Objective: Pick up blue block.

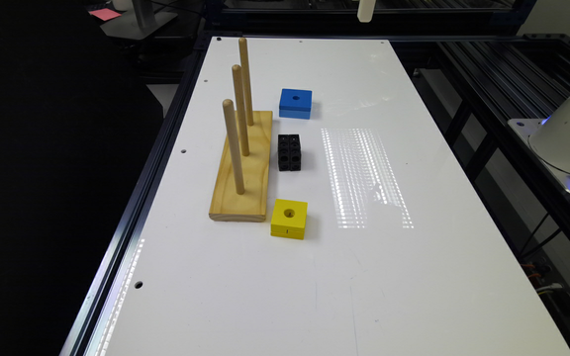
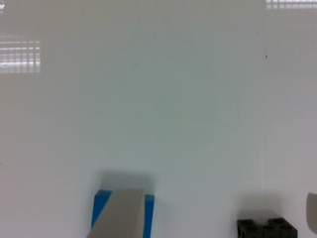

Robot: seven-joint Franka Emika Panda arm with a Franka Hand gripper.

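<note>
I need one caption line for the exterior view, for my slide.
Blue block, black studded cube and yellow block lined up beside a wooden peg stand.

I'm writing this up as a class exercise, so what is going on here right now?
A robot arm is meant to pick up the blue block, but nothing is held yet. The block sits on the white table, apart from a black cube and a yellow block, all lined up beside a wooden peg board. In the wrist view, a gripper finger overlaps the blue block from above, and the gripper looks open.
</note>
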